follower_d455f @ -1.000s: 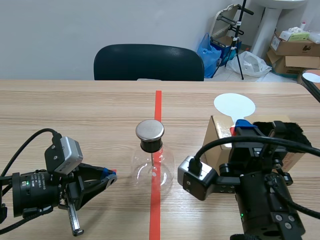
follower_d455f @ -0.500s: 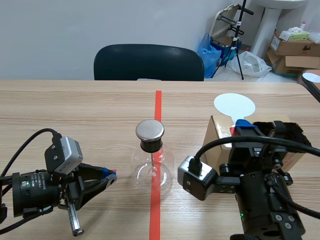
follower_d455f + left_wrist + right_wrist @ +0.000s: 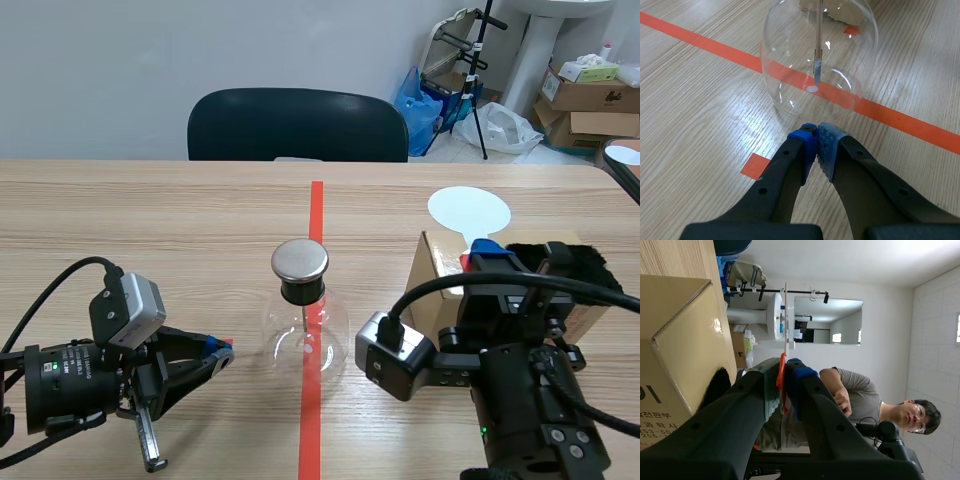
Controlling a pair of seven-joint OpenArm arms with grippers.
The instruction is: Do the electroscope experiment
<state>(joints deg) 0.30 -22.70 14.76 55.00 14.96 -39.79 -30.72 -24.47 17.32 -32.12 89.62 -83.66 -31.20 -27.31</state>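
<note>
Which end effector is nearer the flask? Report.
Left. The left end effector, shut, just short of the flask; right end effector at the box, gripping a white paddle.

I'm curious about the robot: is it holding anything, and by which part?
The right gripper grips the white paddle by its orange-red handle, below the round disc. The left gripper is shut, holding nothing.

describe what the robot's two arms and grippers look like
The left arm and right arm are black, each with a silver-grey camera box and a black cable. The left gripper has thick black fingers tipped with blue dotted pads; the right gripper's pads look blue and grey-green.
</note>
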